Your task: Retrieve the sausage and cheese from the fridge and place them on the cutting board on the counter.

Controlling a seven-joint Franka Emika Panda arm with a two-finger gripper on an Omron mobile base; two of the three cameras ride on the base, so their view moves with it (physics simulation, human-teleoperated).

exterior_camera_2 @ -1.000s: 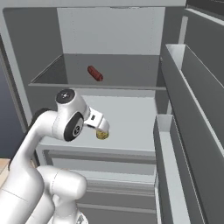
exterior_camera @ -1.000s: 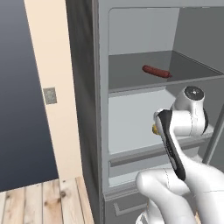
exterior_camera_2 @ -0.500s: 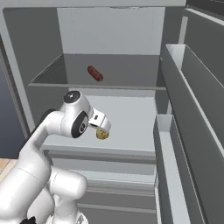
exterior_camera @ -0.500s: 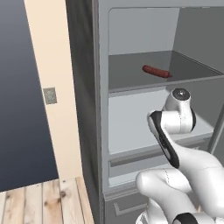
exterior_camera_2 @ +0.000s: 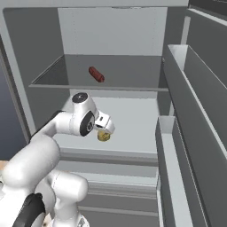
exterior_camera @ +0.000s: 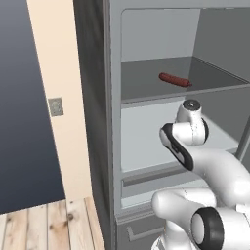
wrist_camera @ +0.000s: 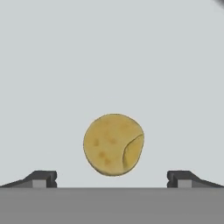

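The fridge (exterior_camera_2: 44, 53) stands open, with pale grey shelves inside. A dark red-brown sausage (exterior_camera_2: 96, 74) (exterior_camera: 174, 79) lies on its upper shelf. On the shelf below rests the cheese (exterior_camera_2: 103, 137), a small round yellow chunk with a notch cut in it. My gripper (exterior_camera_2: 106, 129) hangs just above it, pointing down. In the hand view the cheese (wrist_camera: 113, 144) sits centred a little beyond the open gripper (wrist_camera: 112, 179), whose fingertips (wrist_camera: 43, 177) stand wide apart on either side and hold nothing. Cutting board and counter are out of view.
The open fridge door with its grey bins (exterior_camera_2: 186, 133) stands close on the right. A lower drawer front (exterior_camera: 146, 229) runs under the shelves. Left of the fridge are a cream wall with a switch plate (exterior_camera: 55, 106) and wooden floor (exterior_camera: 44, 224).
My wrist has swung further into the fridge over the lower shelf, bringing the gripper down toward the cheese. Sausage and cheese have not moved.
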